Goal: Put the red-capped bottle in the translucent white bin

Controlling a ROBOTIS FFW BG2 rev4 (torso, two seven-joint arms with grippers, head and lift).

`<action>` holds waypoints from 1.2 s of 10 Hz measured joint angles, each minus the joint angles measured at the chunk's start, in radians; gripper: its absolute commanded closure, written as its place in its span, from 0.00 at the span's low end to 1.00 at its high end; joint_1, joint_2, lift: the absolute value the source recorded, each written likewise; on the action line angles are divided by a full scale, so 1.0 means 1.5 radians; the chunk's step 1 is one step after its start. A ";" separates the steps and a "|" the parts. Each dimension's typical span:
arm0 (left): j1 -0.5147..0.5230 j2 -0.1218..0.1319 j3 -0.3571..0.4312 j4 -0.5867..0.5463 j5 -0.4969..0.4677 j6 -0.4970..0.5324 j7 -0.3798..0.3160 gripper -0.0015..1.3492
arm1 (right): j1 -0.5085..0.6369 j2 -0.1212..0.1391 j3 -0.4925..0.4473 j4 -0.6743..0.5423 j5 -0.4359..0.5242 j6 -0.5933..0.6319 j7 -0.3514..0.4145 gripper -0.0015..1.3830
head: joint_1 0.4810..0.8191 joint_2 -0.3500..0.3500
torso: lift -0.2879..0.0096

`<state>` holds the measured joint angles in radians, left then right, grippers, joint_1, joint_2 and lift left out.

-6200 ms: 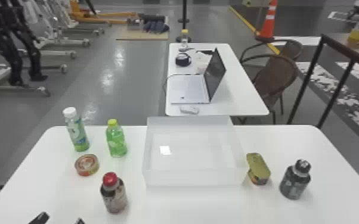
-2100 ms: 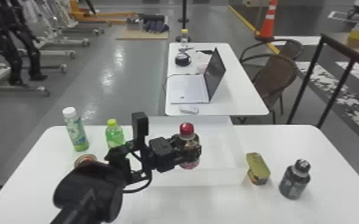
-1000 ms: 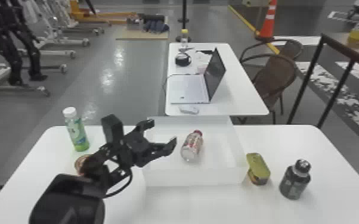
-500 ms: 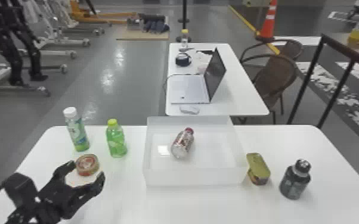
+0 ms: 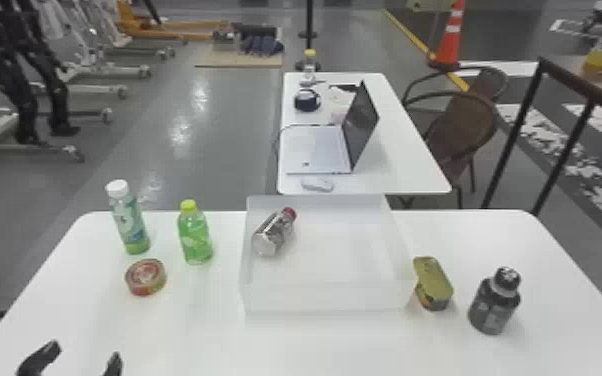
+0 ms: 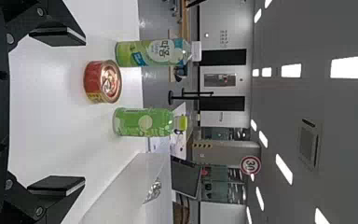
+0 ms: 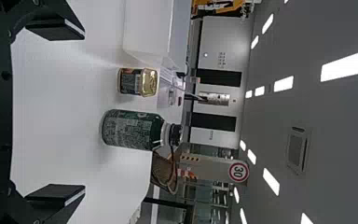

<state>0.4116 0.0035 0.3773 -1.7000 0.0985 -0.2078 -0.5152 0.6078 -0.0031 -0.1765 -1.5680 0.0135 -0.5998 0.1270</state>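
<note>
In the head view my left gripper (image 5: pixel 77 362) stands open at the bottom left, over the near part of the table, holding nothing. The red-capped bottle (image 5: pixel 275 232) lies on its side in the left part of the translucent white bin (image 5: pixel 327 298), its cap toward the far side. The left wrist view has my left gripper (image 6: pixel 58 112) with its two fingers wide apart and the bin (image 6: pixel 121 191) beyond them. In the right wrist view my right gripper (image 7: pixel 56 114) is open and empty, with the bin (image 7: pixel 147 28) farther off.
Left of the bin stand a white-capped bottle (image 5: pixel 130 220), a green bottle (image 5: pixel 195 235) and a round can (image 5: pixel 146 276). On its right are a rectangular tin (image 5: pixel 433 283) and a dark bottle (image 5: pixel 495 302). A second table with a laptop (image 5: pixel 320 147) lies beyond.
The red-capped bottle went from my left gripper's hold into the bin and rolled leftward there. My left gripper opened and drew back to the bottom left.
</note>
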 measured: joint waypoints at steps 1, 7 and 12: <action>0.020 0.000 0.004 -0.008 -0.005 -0.014 0.025 0.18 | 0.003 0.000 0.000 -0.002 0.000 0.000 -0.002 0.10 | 0.20 0.50 | 0.63; 0.056 0.000 -0.027 -0.009 0.026 -0.033 0.073 0.18 | 0.009 0.000 0.000 -0.005 0.000 0.000 -0.003 0.10 | 0.20 0.50 | 0.63; 0.051 0.000 -0.041 0.000 0.037 -0.030 0.074 0.18 | 0.008 0.000 0.000 -0.005 -0.001 0.000 -0.003 0.10 | 0.20 0.50 | 0.63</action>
<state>0.4886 0.0031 0.3163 -1.7006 0.1542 -0.2529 -0.4050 0.6201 -0.0031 -0.1764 -1.5754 0.0123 -0.5997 0.1227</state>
